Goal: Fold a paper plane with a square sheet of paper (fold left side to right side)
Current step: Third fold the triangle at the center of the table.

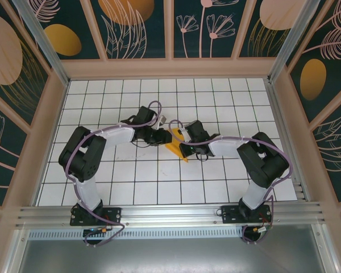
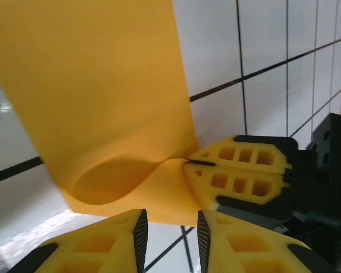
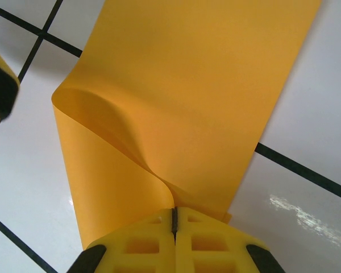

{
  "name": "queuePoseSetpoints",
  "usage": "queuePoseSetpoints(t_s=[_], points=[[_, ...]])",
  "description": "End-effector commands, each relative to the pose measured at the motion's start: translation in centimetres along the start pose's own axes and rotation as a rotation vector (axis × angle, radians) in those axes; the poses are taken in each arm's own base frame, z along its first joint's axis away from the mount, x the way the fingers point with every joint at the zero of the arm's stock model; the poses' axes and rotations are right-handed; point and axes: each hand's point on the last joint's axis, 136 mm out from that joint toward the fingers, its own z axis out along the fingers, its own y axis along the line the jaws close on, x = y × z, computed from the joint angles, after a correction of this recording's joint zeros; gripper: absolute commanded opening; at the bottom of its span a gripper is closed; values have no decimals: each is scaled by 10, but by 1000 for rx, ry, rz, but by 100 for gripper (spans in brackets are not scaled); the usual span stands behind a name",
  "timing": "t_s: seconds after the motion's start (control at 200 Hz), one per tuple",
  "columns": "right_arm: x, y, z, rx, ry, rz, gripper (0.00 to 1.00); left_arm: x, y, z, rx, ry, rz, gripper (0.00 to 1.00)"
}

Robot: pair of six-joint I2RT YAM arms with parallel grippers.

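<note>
Now right fingers (image 3: pixel 213 230) pinch orange sheet (image 3: pixel 187 96); left fingers (image 2: pixel 96 242) apart.

We see bright orange paper (image 3: pixel 182 102), a yellow right hand (image 3: pixel 174 219) trimmed black, a white counter (image 1: pixel 216 182) gridded black, and dark teal floral walls (image 1: pixel 82 25).

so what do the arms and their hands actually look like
Both the left arm and right arm have white link shells, black joints and a lilac cable along them. The left hand and right hand carry yellow fingers with cut-out windows and black pads.
</note>
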Motion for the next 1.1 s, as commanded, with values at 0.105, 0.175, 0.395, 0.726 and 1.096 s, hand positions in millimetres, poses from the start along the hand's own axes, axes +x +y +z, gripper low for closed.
queuePoseSetpoints(t_s=[0.105, 0.175, 0.395, 0.726, 1.096], points=[[29, -7, 7, 13, 107, 25, 0, 1, 0, 18, 31, 13, -9, 32], [30, -7, 7, 13, 109, 25, 0, 0, 4, 20, 17, 10, -11, 32], [29, -7, 6, 14, 106, 25, 0, 0, 19, 29, -32, 16, -25, 33], [18, -7, 0, 25, 77, 22, 0, 10, 43, 39, -100, 42, -47, 32], [-16, -12, -35, 29, -43, 80, 29, 24, 70, 43, -192, 76, -66, 32]])
